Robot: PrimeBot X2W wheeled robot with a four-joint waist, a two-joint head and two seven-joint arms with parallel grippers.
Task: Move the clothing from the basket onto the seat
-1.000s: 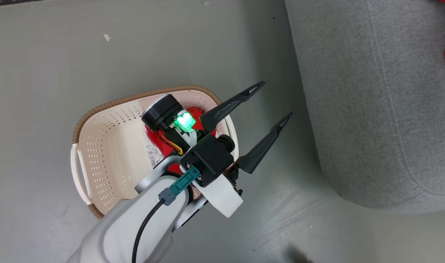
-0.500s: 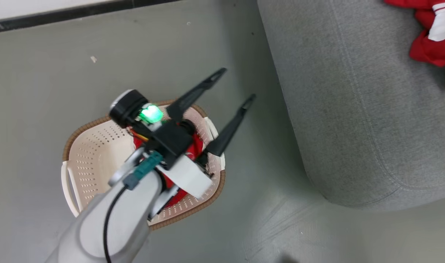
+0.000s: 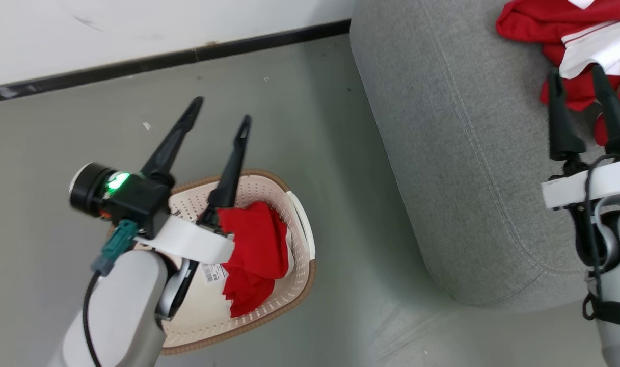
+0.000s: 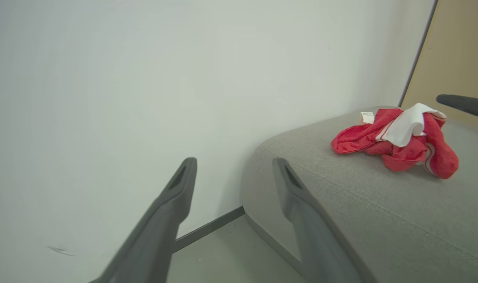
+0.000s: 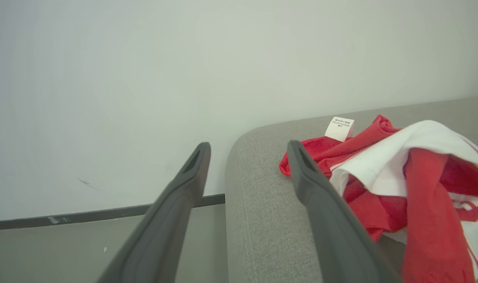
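Note:
The cream basket with its brown rim stands on the floor, and a red garment lies in its right half. My left gripper hangs open above the basket's far left side, fingers pointing toward the wall, nothing between them; it is the left gripper in its wrist view. More red and white clothing lies on the grey sofa seat. My right gripper stands open over the seat, tips at that pile's near edge. In the right wrist view the right gripper is empty beside the clothing.
A white wall with a dark baseboard runs behind the basket. Grey floor separates the basket from the sofa's rounded corner. In the left wrist view, a beige panel stands behind the sofa.
The head camera has tilted up, bringing the wall, the sofa's clothing and my right gripper into view. My left arm has swung left off the basket's right side, uncovering the red garment.

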